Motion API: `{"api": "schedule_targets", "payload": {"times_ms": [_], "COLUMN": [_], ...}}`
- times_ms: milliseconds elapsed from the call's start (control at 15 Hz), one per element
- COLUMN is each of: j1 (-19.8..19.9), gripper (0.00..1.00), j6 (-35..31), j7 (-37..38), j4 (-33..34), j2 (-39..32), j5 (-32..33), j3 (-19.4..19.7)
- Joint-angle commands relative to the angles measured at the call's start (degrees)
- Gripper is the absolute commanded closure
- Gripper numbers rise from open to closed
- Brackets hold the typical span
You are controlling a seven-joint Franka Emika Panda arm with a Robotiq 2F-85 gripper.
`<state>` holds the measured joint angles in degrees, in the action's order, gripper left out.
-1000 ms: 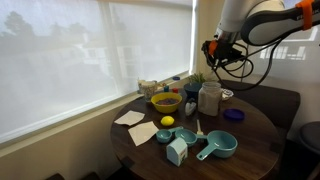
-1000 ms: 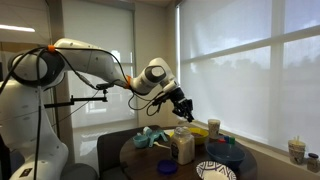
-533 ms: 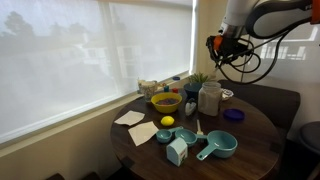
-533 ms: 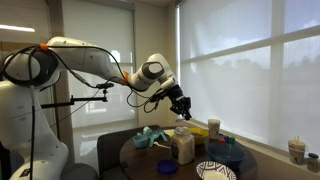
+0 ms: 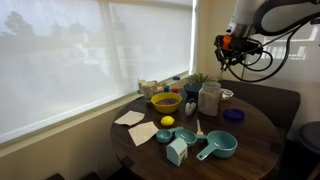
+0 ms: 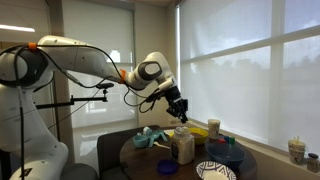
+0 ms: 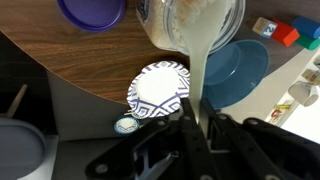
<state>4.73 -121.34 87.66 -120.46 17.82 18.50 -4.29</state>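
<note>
The gripper point(image 6: 180, 114) is hanging well above the jar point(image 6: 182, 146), which is standing on the table, and I cannot tell whether its fingers are apart or together. If it came straight down, it would likely risk tipping the tall jar onto the patterned plate point(image 7: 160, 92) and blue bowl point(image 7: 236, 68) crowding beside it. Everything is sitting on a round dark wooden table point(image 5: 258, 135) beside wide windows whose white blinds point(image 5: 90, 60) are letting daylight through.

White rounded arm point(image 6: 88, 56), orange band point(image 6: 127, 72), black cables point(image 5: 264, 66), black fingers point(image 7: 194, 140).

Round wooden table point(image 5: 250, 135), shaded windows point(image 5: 90, 60)
</note>
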Motion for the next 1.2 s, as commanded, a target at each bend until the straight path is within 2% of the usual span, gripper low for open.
{"api": "schedule_targets", "payload": {"times_ms": [0, 667, 733, 1067, 1133], "j1": [-0.34, 0.91, 1.73, 1.8, 1.8], "gripper": [0.97, 0.97, 0.87, 0.87, 0.97], "j6": [0.72, 3.77, 3.07, 3.08, 3.08], "j7": [-5.85, -18.77, -16.83, -17.64, -17.67], "j4": [-4.26, -12.05, -9.93, -11.31, -11.31], "j2": [4.06, 8.68, 6.47, 7.18, 7.21], "j5": [-3.02, -7.13, -5.64, -6.03, -6.05], "j3": [1.49, 3.62, 2.58, 2.62, 2.61]}}
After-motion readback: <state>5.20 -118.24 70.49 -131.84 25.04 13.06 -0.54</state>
